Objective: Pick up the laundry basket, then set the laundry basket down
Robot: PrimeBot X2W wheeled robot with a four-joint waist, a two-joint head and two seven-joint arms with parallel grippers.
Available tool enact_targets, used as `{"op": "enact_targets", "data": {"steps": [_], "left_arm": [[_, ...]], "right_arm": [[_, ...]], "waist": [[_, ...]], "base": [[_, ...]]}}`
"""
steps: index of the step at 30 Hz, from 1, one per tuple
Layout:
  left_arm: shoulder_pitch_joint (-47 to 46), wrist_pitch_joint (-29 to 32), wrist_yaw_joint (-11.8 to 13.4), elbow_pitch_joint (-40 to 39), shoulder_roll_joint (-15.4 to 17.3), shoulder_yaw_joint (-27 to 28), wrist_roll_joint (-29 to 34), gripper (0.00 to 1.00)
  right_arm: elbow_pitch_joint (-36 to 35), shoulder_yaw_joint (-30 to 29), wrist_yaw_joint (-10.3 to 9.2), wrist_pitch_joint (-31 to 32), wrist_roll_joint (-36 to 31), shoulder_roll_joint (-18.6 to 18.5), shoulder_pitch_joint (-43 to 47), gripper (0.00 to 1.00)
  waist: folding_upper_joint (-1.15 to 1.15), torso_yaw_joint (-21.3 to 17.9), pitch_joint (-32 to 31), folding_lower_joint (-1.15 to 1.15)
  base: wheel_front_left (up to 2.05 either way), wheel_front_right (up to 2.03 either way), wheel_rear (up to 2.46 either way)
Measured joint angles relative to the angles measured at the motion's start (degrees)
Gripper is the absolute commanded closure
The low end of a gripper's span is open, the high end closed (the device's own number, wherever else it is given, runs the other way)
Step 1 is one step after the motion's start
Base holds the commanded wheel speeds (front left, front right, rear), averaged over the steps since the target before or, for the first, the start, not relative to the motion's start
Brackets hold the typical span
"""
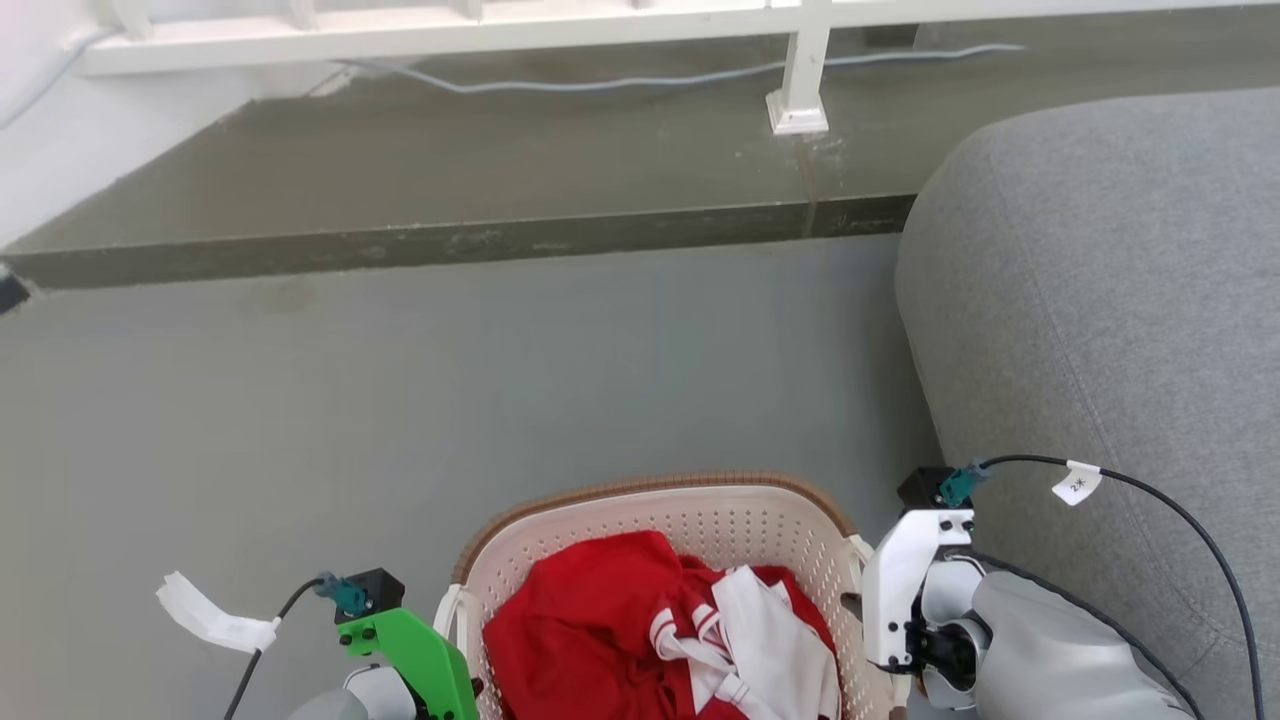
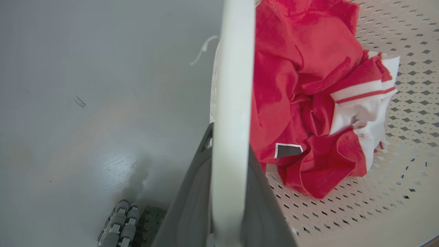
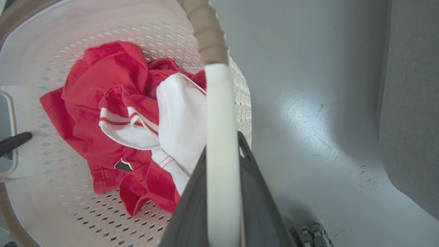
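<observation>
Basket (image 1: pixel 650 487) — cream, perforated, brown-rimmed — at the bottom middle of the head view, between the two arms, over grey floor (image 1: pixel 500 380) and just left of a grey sofa (image 1: pixel 1100 300). Holds a crumpled red garment (image 1: pixel 590 620) with a white, red-striped piece (image 1: pixel 775 640) bunched against its right side. Cannot tell whether resting on the floor or raised off it.

Pinched by the left gripper (image 2: pixel 229 151): the white left handle (image 2: pixel 233 85), with a dark finger (image 2: pixel 192 206) pressed to each face of the bar in the left wrist view. Pinched likewise by the right gripper (image 3: pixel 223 147): the right handle (image 3: pixel 219 113), with dark fingers (image 3: pixel 260 206) flanking the bar and the brown rim (image 3: pixel 205 34) running on beyond it. At the left edge of the right wrist view, a dark fingertip (image 3: pixel 13 142) of the left gripper at the far handle opening.

Beyond the basket: a dark raised step (image 1: pixel 450 240) across the floor, a white rail post (image 1: pixel 800 85) standing on it, a pale cable (image 1: pixel 650 78) trailing past the post. Paper tag (image 1: pixel 1076 484) on the right arm's black cable, over the sofa — white tape (image 1: pixel 210 618) on the left arm's cable.
</observation>
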Motion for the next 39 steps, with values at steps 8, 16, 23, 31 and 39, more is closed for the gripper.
{"op": "enact_targets", "data": {"steps": [8, 16, 23, 31, 39], "left_arm": [[0.47, 1.48, 0.0, -0.04, 0.0, -0.54, -0.67, 1.0], [0.52, 1.97, 0.0, -0.08, 0.07, -0.91, -1.0, 1.0], [0.52, 1.97, 0.01, -0.23, 0.15, -1.26, -1.03, 1.0], [0.52, 1.97, 0.01, -0.53, 0.37, -1.52, -1.49, 1.0], [0.51, 1.9, 0.01, -0.78, 0.66, -1.69, -1.62, 1.0]], "right_arm": [[0.2, 0.92, 0.0, 1.8, 0.58, 0.0, 0.01, 1.0], [0.2, 1.53, 0.0, 2.15, 1.25, -0.04, 0.01, 1.0], [0.2, 1.91, -0.01, 2.15, 1.93, -0.11, 0.01, 1.0], [0.2, 2.36, -0.01, 2.15, 2.18, -0.14, -0.02, 1.0], [0.18, 2.82, -0.01, 2.07, 2.49, -0.12, -0.13, 1.0]], "waist": [[0.0, -0.29, -1.25, 0.0], [0.0, -0.56, -1.47, 0.0], [0.0, -0.77, -1.23, 0.0], [0.0, -0.85, -0.58, 0.0], [0.0, -0.94, 0.02, 0.0]], "base": [[0.0, 0.0, 0.0], [0.0, 0.0, 0.0], [0.0, 0.0, 0.0], [0.0, 0.0, 0.0], [0.0, 0.0, 0.0]]}}
